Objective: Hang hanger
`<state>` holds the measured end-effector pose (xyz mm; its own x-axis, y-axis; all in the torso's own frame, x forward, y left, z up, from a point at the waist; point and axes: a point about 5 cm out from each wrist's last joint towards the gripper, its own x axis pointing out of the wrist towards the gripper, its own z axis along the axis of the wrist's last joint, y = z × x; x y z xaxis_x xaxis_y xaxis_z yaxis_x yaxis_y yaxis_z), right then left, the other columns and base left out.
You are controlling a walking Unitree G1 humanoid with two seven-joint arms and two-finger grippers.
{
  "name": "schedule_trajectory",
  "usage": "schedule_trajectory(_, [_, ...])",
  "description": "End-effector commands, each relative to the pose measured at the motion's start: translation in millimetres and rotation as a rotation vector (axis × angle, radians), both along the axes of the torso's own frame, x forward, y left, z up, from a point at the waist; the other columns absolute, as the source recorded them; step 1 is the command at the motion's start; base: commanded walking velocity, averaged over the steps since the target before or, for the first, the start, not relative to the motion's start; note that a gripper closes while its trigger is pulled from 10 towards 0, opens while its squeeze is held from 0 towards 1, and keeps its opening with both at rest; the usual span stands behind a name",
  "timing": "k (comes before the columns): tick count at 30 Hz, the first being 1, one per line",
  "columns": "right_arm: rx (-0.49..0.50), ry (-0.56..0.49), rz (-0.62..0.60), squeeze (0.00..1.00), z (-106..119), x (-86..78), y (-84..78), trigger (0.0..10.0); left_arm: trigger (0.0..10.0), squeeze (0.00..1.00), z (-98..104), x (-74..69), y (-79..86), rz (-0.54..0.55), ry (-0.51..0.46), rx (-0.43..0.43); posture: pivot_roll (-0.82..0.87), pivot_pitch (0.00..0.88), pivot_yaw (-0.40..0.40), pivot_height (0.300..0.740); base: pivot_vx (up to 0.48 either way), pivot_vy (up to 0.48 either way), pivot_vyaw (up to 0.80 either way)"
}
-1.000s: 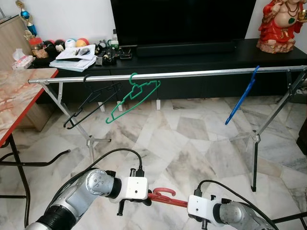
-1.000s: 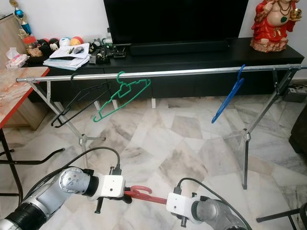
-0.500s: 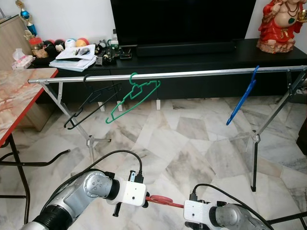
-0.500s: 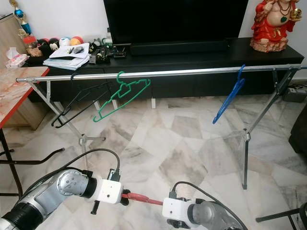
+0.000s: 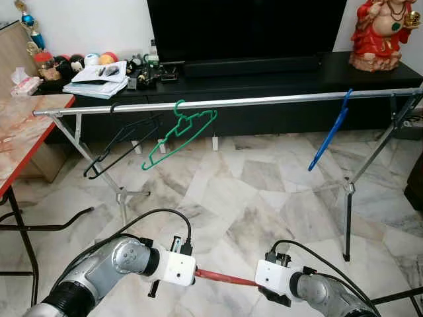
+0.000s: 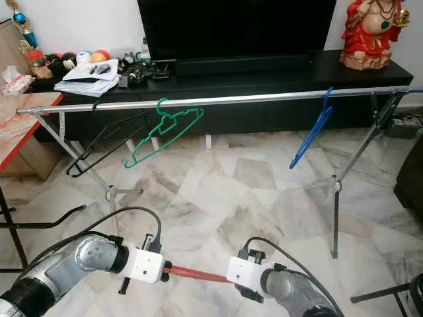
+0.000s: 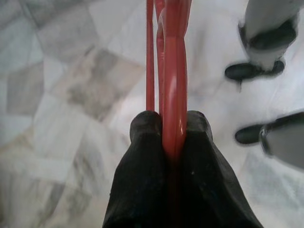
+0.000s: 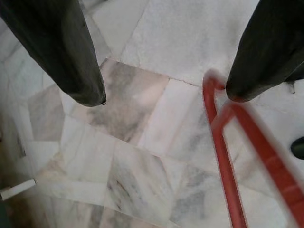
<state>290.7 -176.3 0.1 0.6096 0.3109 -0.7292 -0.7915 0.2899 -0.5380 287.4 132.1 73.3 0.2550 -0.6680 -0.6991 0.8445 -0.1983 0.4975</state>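
Low in front of me, a red hanger [image 5: 225,279] stretches between my two wrists above the marble floor. My left gripper [image 7: 167,123] is shut on it, the red bars [image 7: 173,71] pinched between both black fingers. My right gripper [image 8: 166,95] is open, and the hanger's red corner [image 8: 228,156] lies beside one of its fingertips [image 8: 247,80]. Further ahead runs the silver rail [image 5: 264,102] of a drying rack. A black hanger [image 5: 122,142], a green hanger [image 5: 178,132] and a blue hanger [image 5: 328,135] hang from it.
The rack's crossed legs [image 5: 347,191] stand on the floor at both ends. A red-edged marble table [image 5: 20,125] is on the left. Behind the rail a black TV cabinet [image 5: 264,72] carries papers [image 5: 99,76] and a red statue [image 5: 383,33].
The red hanger has sunk and turned, so its hook no longer shows between the wrists. The right wrist has moved a little. The camera has shifted slightly.
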Motion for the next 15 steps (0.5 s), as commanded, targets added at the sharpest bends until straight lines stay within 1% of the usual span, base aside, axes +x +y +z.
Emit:
schedule_trajectory(1, [-0.001, 0.001, -0.032, 0.0, 0.1, 0.9, -3.3, 10.0, 0.0, 0.0, -9.1, -0.3, 16.5, 0.051, 0.025, 0.072, 0.07, 0.095, 0.082, 0.74, 0.0, 0.0, 0.0])
schedule_trajectory(4, [-0.005, 0.004, -0.064, 0.0, -2.2, -1.0, -7.5, 10.0, 0.0, 0.0, -17.0, -1.2, 24.8, 0.132, 0.042, 0.059, 0.07, 0.096, 0.081, 0.74, 0.0, 0.0, 0.0])
schedule_trajectory(5, [0.002, 0.008, -0.092, 0.0, -5.5, -4.4, -10.2, 10.0, 0.0, 0.0, -23.4, -1.7, 30.2, 0.216, 0.054, 0.032, 0.07, 0.096, 0.08, 0.74, 0.0, 0.0, 0.0])
schedule_trajectory(6, [0.002, 0.008, -0.092, 0.0, -5.5, -4.4, -10.2, 10.0, 0.0, 0.0, -23.4, -1.7, 30.2, 0.216, 0.054, 0.032, 0.07, 0.096, 0.08, 0.74, 0.0, 0.0, 0.0])
schedule_trajectory(7, [0.014, 0.01, -0.136, 0.0, -8.9, -7.9, -13.7, 10.0, 0.0, 0.0, -29.4, -2.2, 35.1, 0.304, 0.057, 0.004, 0.07, 0.096, 0.079, 0.74, 0.0, 0.0, 0.0])
schedule_trajectory(8, [0.022, 0.01, -0.163, 0.0, -10.5, -9.5, -15.5, 10.0, 0.0, 0.0, -32.5, -2.7, 37.4, 0.349, 0.062, -0.013, 0.07, 0.096, 0.079, 0.74, 0.0, 0.0, 0.0])
schedule_trajectory(9, [0.022, 0.01, -0.163, 0.0, -10.5, -9.5, -15.5, 10.0, 0.0, 0.0, -32.5, -2.7, 37.4, 0.349, 0.062, -0.013, 0.07, 0.096, 0.079, 0.74, 0.0, 0.0, 0.0])
schedule_trajectory(10, [0.043, 0.012, -0.208, 0.0, -13.0, -12.3, -18.1, 10.0, 1.5, 0.0, -35.8, -4.0, 39.5, 0.402, 0.061, -0.037, 0.07, 0.099, 0.078, 0.74, 0.0, 0.0, 0.0])
schedule_trajectory(11, [0.063, 0.016, -0.255, 0.0, -15.7, -15.2, -20.4, 10.0, 10.0, 0.0, -38.9, -6.3, 40.5, 0.434, 0.07, -0.057, 0.07, 0.102, 0.076, 0.74, 0.0, 0.0, 0.0])
schedule_trajectory(13, [0.103, 0.024, -0.335, 0.0, -19.8, -19.7, -23.3, 10.0, 10.0, 0.0, -43.4, -9.8, 41.5, 0.48, 0.087, -0.09, 0.06, 0.104, 0.074, 0.74, 0.0, 0.0, 0.0])
schedule_trajectory(14, [0.174, 0.03, -0.459, 0.0, -25.0, -24.9, -25.4, 10.0, 10.0, 0.0, -46.6, -12.9, 40.7, 0.543, 0.114, -0.154, 0.06, 0.105, 0.073, 0.74, 0.0, 0.0, 0.0])
schedule_trajectory(15, [0.174, 0.03, -0.459, 0.0, -25.0, -24.9, -25.4, 10.0, 10.0, 0.0, -46.6, -12.9, 40.7, 0.543, 0.114, -0.154, 0.06, 0.105, 0.073, 0.74, 0.0, 0.0, 0.0])
